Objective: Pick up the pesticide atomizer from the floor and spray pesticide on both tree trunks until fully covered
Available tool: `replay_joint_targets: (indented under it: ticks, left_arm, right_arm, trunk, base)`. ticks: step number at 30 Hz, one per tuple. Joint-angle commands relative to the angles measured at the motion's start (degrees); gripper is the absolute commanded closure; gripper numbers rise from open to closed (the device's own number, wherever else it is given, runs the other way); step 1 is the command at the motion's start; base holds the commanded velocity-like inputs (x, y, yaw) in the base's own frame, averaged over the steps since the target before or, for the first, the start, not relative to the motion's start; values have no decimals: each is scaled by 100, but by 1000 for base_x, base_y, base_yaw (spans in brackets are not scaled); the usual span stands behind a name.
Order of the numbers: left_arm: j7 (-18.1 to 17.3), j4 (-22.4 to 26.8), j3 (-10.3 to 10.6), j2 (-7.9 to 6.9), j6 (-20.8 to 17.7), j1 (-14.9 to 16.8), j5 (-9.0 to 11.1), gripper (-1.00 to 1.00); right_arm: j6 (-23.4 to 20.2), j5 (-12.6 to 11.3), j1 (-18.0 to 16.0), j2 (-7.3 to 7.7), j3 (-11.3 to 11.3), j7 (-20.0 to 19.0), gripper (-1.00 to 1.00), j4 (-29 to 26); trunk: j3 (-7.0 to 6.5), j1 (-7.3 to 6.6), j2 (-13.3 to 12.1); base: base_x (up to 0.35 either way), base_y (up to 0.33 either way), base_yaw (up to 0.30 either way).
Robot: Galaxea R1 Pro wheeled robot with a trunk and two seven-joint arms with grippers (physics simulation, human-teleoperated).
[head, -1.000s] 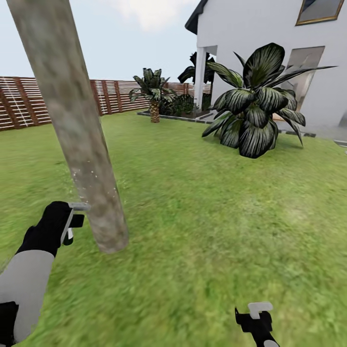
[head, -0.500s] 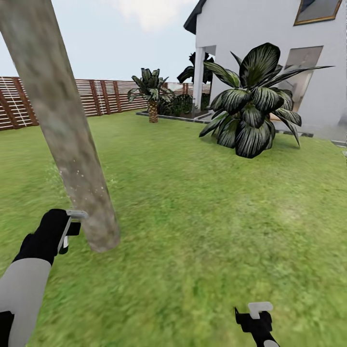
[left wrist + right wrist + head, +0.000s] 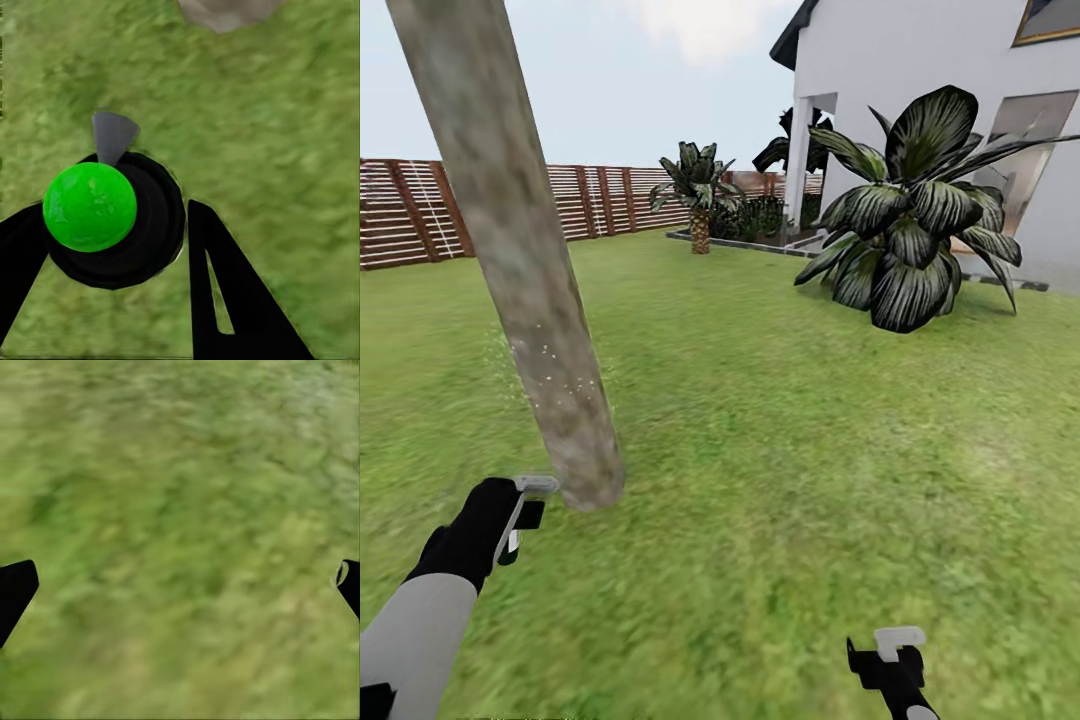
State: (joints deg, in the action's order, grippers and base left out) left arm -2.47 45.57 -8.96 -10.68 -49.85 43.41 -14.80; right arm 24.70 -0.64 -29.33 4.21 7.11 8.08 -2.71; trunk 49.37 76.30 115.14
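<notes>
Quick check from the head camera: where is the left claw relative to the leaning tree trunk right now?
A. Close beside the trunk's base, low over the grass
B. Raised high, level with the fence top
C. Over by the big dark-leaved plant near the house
A: the left claw sits low, right next to the tree trunk where it meets the lawn.

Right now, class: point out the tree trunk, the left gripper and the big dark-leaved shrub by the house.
tree trunk (image 3: 550, 360), head view, speckled lower trunk.
left gripper (image 3: 525, 505), head view, between its fingertips.
dark-leaved shrub (image 3: 920, 240), head view, central leaves.

Home garden: lawn (image 3: 810, 450), slat fence (image 3: 590, 200), white house (image 3: 920, 80).
</notes>
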Motion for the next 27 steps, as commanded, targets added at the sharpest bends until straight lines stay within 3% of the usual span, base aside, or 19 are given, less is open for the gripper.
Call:
replay_joint_targets:
  ticks: [1,4,13,21,27]
  left_arm:
    - [-20,-129,-39,-17,48,-31,-45,100]
    - [-25,-248,-261,-29,126,-80,-56,100]
    - [154,-267,-342,-30,162,-96,-60,100]
    - [184,-299,-467,-50,467,-112,-48,100]
    - [184,-248,-478,-16,473,-114,-24,100]
  right_arm:
    - [9,-6,-3,1,46,35,-100,1]
    - [9,-2,-3,1,51,35,-100,5]
    - [9,-6,-3,9,45,44,-100,7]
    - [9,-6,-3,1,51,44,-100,7]
    - [9,-6,-3,-8,51,44,-100,7]
  trunk:
    - [5,0,2]
    - [5,0,2]
    - [5,0,2]
    - [5,0,2]
    - [5,0,2]
  base:
    - [161,-119,175]
    - [214,-172,53]
    - [238,-190,4]
    - [141,-223,8]
    - [137,-230,215]
